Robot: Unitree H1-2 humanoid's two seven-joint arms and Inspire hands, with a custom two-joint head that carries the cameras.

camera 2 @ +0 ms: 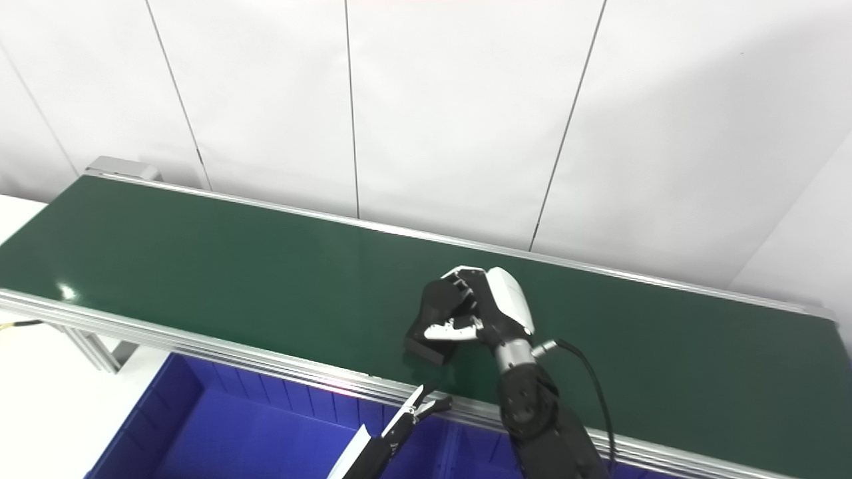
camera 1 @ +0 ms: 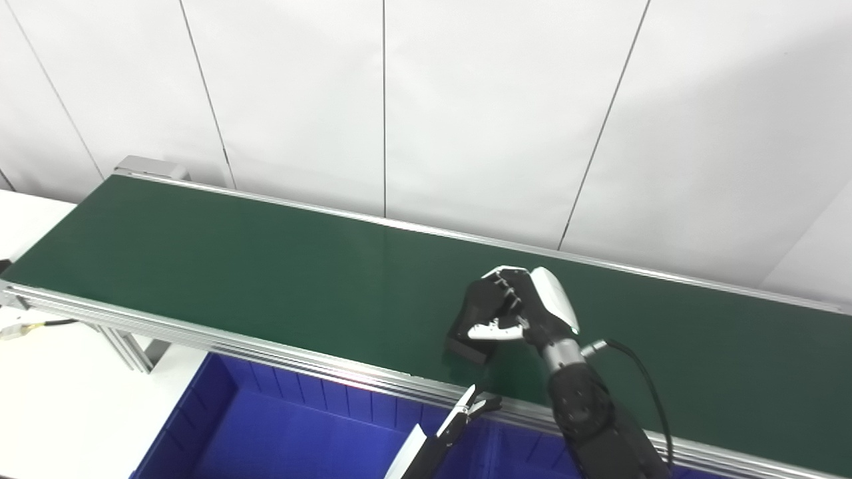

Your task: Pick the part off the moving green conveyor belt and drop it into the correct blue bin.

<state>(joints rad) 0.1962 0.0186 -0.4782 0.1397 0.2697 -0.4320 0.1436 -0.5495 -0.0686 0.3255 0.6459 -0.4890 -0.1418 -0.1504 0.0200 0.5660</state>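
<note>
A black block-shaped part (camera 1: 470, 327) is over the near half of the green conveyor belt (camera 1: 233, 273), right of centre. My right hand (camera 1: 526, 309) is shut on the part, fingers wrapped over its top and thumb across its front; it also shows in the right eye view (camera 2: 482, 313). I cannot tell whether the part rests on the belt or is just lifted. My left hand (camera 1: 466, 409) pokes up at the bottom centre over the belt's near rail, only its fingertips showing, slightly apart. The blue bin (camera 1: 266, 426) lies below the belt's near edge.
A second blue bin compartment (camera 1: 519, 452) sits right of the left arm, mostly hidden. The belt's aluminium rail (camera 1: 200, 336) runs along the near edge. A white table (camera 1: 60, 399) with a cable is at the left. White wall panels stand behind.
</note>
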